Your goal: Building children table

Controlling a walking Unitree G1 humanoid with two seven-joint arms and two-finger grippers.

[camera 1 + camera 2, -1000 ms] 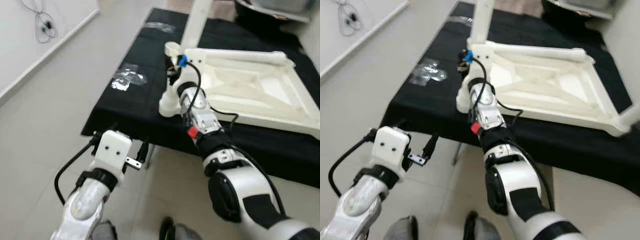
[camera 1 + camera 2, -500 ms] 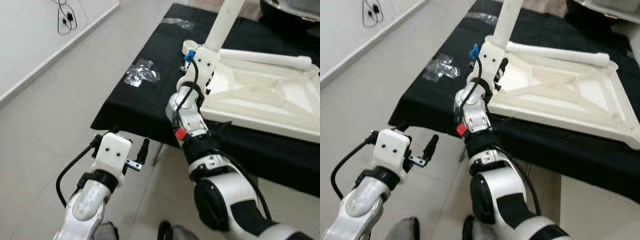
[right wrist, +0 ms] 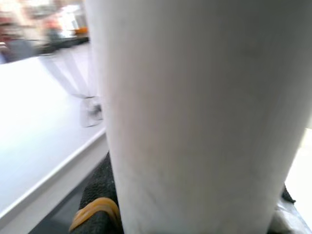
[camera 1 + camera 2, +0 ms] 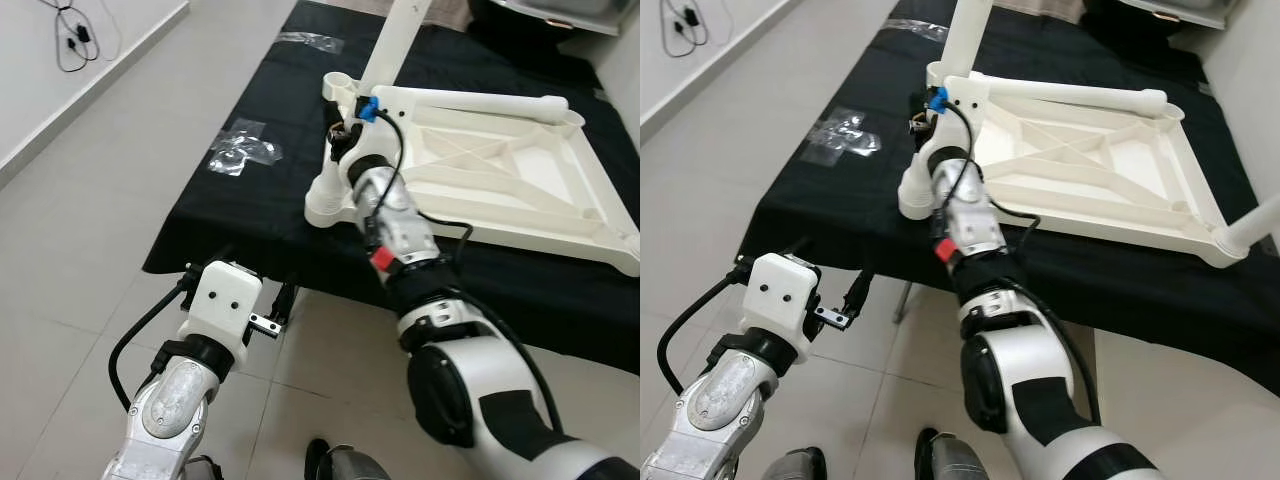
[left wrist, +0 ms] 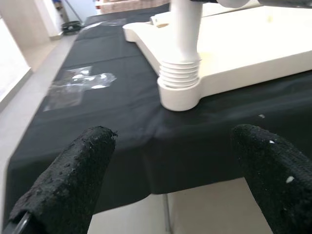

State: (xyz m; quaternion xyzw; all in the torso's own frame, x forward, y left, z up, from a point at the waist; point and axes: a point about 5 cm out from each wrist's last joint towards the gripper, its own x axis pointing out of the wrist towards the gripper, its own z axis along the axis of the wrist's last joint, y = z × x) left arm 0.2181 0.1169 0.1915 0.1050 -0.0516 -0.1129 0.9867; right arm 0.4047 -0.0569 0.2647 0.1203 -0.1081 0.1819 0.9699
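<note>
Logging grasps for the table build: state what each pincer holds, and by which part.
The right pincer grips a white table leg on its shaft, above the threaded end seated in the tabletop corner. The left pincer is open and holds nothing.

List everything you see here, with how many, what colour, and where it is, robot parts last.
Tabletop: one, white, upside down on the black cloth.
Legs: white; one with threaded end in the near-left corner socket, one lying along the far edge, one at the near-right corner.
Cloth: one, black, covering the work surface.
Plastic bags: two, clear; one on the cloth's left side, one at its far end.
Cable: one, dark, on the wall.
Left gripper: open, low, before the cloth's near edge.
Right gripper: shut on the near-left leg.
</note>
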